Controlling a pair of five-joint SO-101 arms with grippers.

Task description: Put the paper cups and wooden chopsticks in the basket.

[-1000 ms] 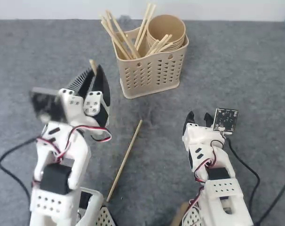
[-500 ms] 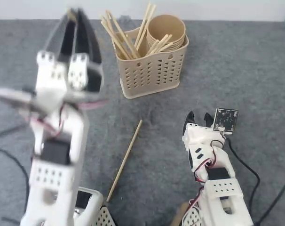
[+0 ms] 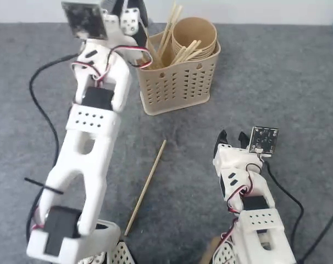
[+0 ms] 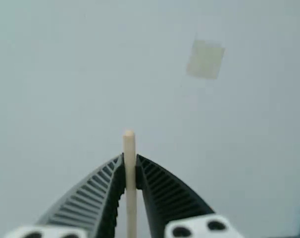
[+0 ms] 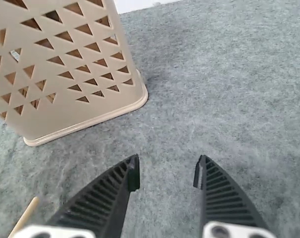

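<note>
Moved: left arm, already high over the bench a second ago, has swung up and away; its wrist now sits at the far edge, just beside the basket rim.
Unmoved: right arm and the stick lying on the bench are where they were.
Left end effector [image 4: 130,157]: clenched on a thin pale wooden chopstick [image 4: 129,144], whose rounded tip pokes out past the black ribbed fingers.
Left wrist view: a white wall [image 4: 66,74] with a pale square patch [image 4: 205,58] behind the held stick.
Right end effector [image 5: 167,172]: released, with a wide gap between the fingers, low over the grey felt-covered bench [image 3: 276,77], near the basket's bottom corner.
Basket: beige perforated plastic basket [image 3: 177,88], upright at the far middle of the bench.
Inside it: a brown paper cup [image 3: 196,25] on the right, and a bundle of wooden chopsticks [image 3: 134,38] leaning out on the left.
Outside it: a loose wooden chopstick [image 3: 147,184] lies slantwise on the bench between the two arms, apart from the basket.
Right wrist view: the basket's triangular holes and one end of the loose stick beside a finger.
</note>
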